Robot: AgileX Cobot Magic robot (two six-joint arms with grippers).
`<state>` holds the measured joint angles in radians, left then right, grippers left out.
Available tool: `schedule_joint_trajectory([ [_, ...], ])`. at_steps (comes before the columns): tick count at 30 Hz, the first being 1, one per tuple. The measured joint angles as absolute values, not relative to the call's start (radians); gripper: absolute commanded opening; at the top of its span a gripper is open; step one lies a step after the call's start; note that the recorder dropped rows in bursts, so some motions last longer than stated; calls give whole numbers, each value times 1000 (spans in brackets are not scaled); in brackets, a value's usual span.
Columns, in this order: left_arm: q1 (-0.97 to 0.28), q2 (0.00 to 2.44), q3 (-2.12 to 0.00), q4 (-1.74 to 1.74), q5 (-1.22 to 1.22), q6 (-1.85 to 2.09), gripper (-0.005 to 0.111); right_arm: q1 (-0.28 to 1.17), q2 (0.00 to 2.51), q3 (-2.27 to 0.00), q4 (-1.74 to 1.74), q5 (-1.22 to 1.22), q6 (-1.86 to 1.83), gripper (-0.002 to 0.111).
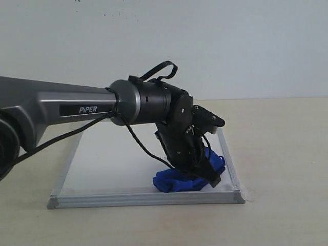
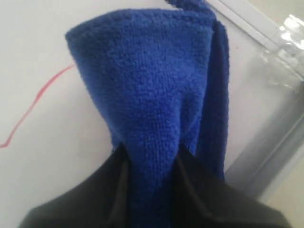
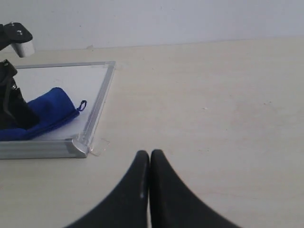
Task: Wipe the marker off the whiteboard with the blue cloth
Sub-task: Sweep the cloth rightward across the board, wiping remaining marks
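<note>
On the whiteboard (image 1: 102, 164), toward its right front corner, the left gripper (image 2: 151, 159) pinches the blue cloth (image 2: 152, 80) tightly between narrow jaws, with the cloth lying against the board. The red marker line (image 2: 33, 107) runs just beside the cloth. Well apart, the right gripper (image 3: 150, 159) hangs over the table (image 3: 223, 104), its jaws pressed together on nothing

We see a pale beige bench (image 1: 287, 154), its top smooth and matte, with a few faint specks. Along its far edge it meets a plain, pale grey-white wall (image 1: 246, 46) in a straight line. The light is soft and even, and the shadows we find on the top are faint.
</note>
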<state>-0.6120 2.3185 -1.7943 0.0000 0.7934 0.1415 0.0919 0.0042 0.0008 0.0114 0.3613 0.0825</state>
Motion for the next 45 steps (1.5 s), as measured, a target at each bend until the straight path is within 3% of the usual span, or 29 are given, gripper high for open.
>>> schedule_joint_trajectory([
  [6,-542,2329,-1835,244,867,-105,4,92,4,1,11,361,82,0],
  [13,-420,2329,-1864,258,965,-187,4,92,4,1,11,346,82,0],
  [24,-578,2352,-1869,37,887,17,4,92,4,1,11,339,82,0],
  [34,-437,2399,-1954,160,943,-105,4,92,4,1,11,339,82,0],
  [45,-603,2410,-1971,89,901,54,4,92,4,1,11,339,82,0],
])
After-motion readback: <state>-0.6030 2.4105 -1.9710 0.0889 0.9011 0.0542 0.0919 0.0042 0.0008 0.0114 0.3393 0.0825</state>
